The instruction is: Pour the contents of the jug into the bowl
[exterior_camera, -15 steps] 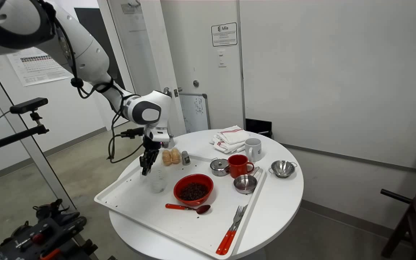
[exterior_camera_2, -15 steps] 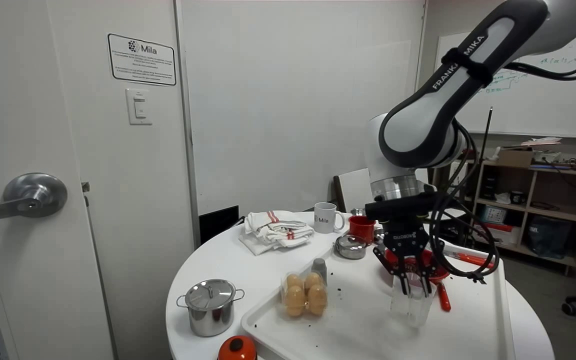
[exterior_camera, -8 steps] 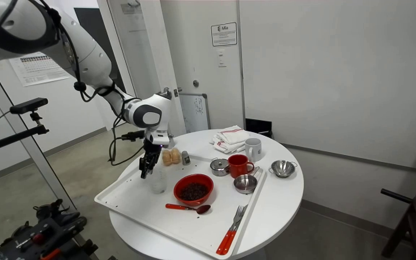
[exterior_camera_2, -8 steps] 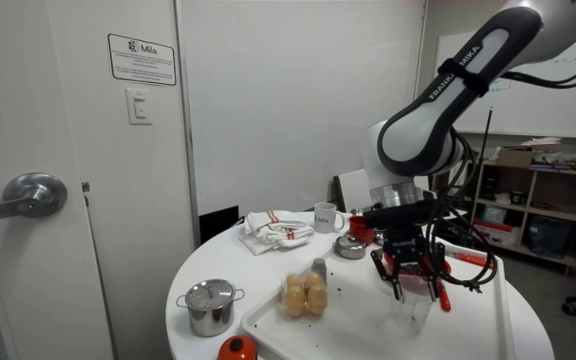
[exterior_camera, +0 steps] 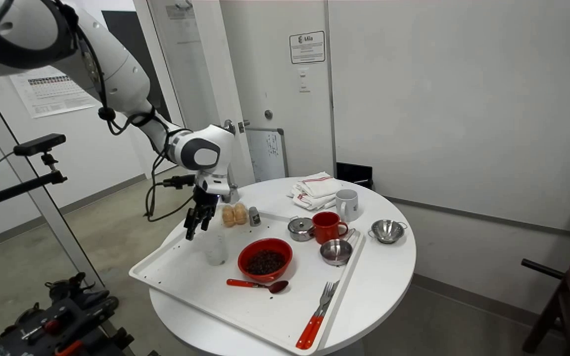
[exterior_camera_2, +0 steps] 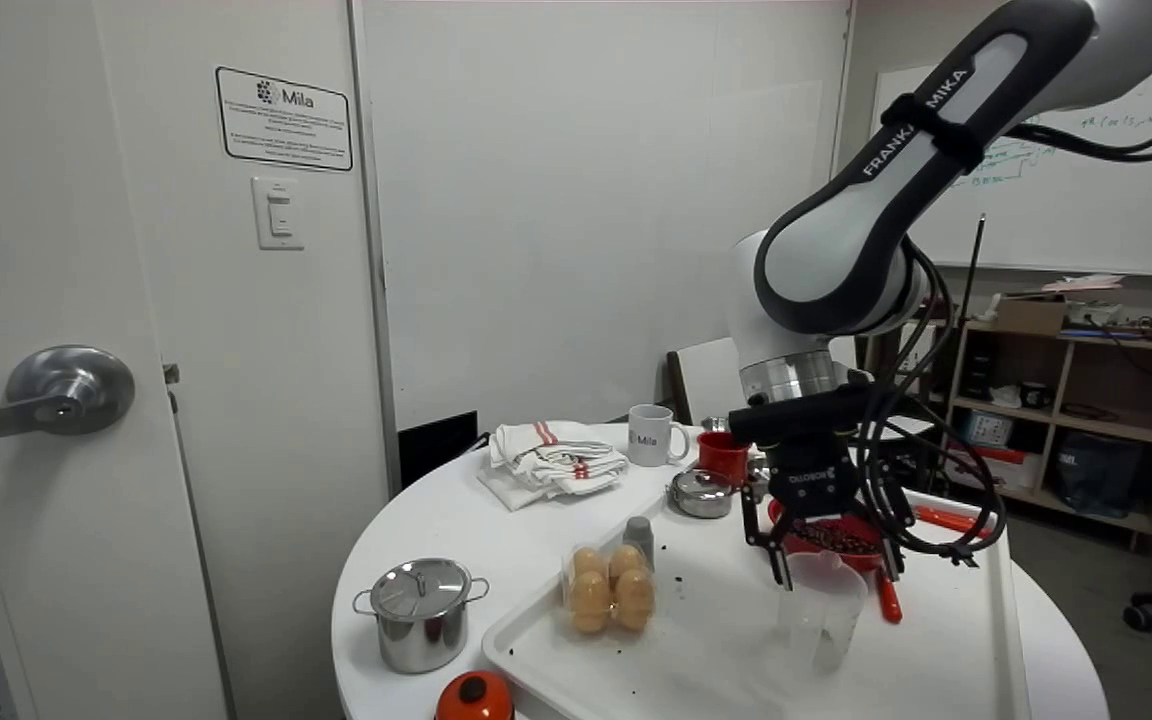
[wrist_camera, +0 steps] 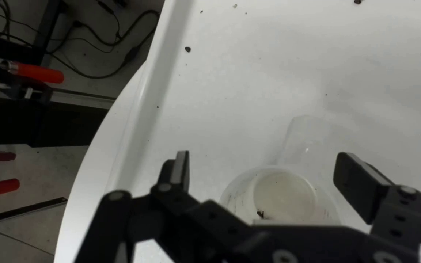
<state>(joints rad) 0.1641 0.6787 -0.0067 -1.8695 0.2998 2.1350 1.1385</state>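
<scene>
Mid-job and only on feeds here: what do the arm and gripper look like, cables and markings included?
The arm is white with dark grey panels and a silvery ring. A black strap interrupts its lettering, leaving FRANKA and MIKA. Black cables loop alongside. The gripper is black, with two jointed fingers and small pale lettering.

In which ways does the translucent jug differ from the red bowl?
The jug is whitish and see-through; the bowl is opaque red. The jug is narrow, the bowl wide. The jug shows few dark specks inside, the bowl a heap of dark pieces. Both stand on the white tray.
</scene>
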